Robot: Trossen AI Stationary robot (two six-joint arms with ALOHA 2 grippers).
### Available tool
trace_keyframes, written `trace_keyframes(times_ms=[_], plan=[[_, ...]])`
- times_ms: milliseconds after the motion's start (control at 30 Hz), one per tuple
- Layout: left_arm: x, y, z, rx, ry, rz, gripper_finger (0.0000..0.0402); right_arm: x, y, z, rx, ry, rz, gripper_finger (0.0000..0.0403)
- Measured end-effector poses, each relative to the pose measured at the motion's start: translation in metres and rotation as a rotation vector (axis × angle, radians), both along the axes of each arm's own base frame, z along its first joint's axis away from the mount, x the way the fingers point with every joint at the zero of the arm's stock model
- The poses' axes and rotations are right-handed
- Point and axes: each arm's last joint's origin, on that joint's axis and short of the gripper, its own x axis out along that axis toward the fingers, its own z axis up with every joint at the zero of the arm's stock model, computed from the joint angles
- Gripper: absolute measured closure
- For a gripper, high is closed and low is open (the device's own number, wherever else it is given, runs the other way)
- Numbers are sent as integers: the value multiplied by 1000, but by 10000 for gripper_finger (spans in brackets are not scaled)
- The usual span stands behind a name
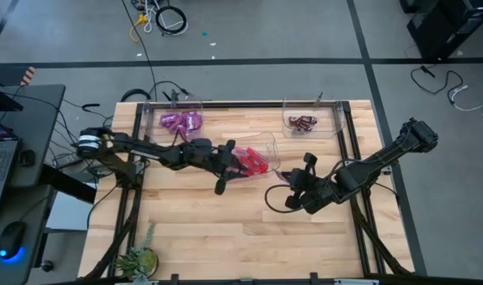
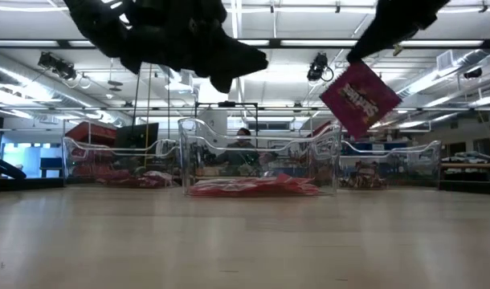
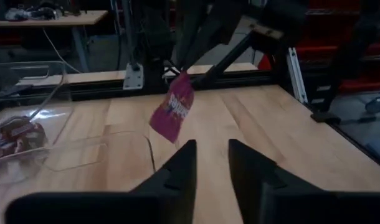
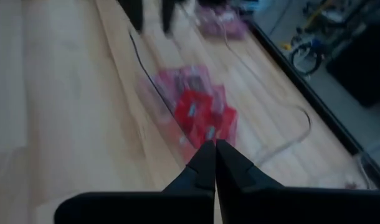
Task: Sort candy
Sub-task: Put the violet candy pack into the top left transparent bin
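Right gripper [image 3: 177, 71] pinches one magenta candy packet [image 3: 172, 107]; left gripper [image 3: 210, 163] spread, three bins [image 2: 261, 156]

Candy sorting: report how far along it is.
Done: purple packets, brown packets and red packets lie in three separate clear bins. In hand: the right gripper is shut on a purple packet above the table; the left gripper is open and empty. Left: that packet probably joins the purple ones; no loose candy shows.

The print on the hanging purple packet [image 3: 174, 109] was too blurred to read. The red packets [image 4: 202, 116] blurred together, uncountable.
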Motion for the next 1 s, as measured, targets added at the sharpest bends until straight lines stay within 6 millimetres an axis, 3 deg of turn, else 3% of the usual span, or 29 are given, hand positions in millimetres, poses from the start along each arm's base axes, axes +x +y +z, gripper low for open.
trace_keyframes(times_ms=[167, 400, 600, 833, 1000], plan=[[12, 3, -5, -29, -38, 12, 256, 7, 4, 7, -31, -47, 66, 403], [31, 4, 10, 34, -50, 6, 210, 12, 6, 12, -58, -83, 113, 403], [46, 5, 24, 66, 10, -24, 202, 14, 7, 14, -77, -88, 136, 403], [70, 4, 25, 50, 111, -113, 201, 15, 8, 15, -83, -100, 148, 403], [73, 4, 25, 60, 128, -114, 209, 14, 9, 16, -84, -103, 155, 403]])
